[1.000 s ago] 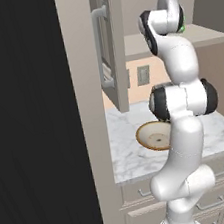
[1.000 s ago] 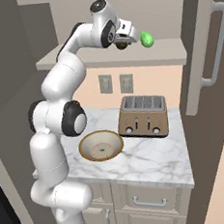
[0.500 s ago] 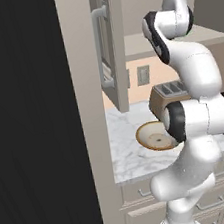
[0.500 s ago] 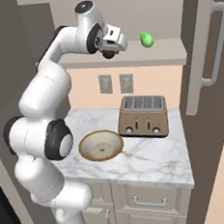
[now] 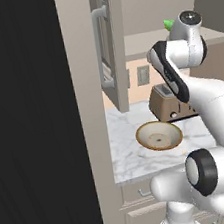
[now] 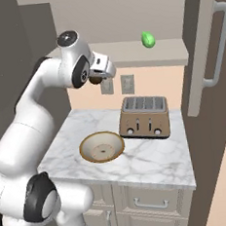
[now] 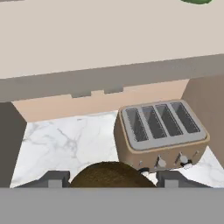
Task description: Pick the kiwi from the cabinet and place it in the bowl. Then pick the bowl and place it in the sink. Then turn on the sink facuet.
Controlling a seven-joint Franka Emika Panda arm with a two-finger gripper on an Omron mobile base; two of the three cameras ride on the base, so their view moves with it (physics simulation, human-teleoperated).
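Note:
My gripper [image 7: 111, 180] is shut on the kiwi [image 7: 111, 175], a dark-brown oval between the two fingertips [image 7: 52, 178]. In the right base view the gripper [image 6: 100, 77] hangs in front of the cabinet shelf [image 6: 129, 54], left of its middle, with the kiwi [image 6: 96, 80] under the hand. The bowl [image 6: 101, 147] stands empty on the marble counter below and slightly ahead of the hand; it also shows in the left base view [image 5: 158, 135]. The cabinet door [image 5: 112, 43] stands open. The sink and the sink facuet are out of view.
A bright green item [image 6: 148, 39] lies on the shelf to the right of the hand. A brown four-slot toaster [image 6: 144, 118] stands on the counter [image 6: 154, 162] right of the bowl. A dark tall unit [image 5: 29, 120] borders the left side.
The arm has drawn back from the shelf and swung away from the green item, carrying the kiwi out and a little lower. The jaws have kept the same width.

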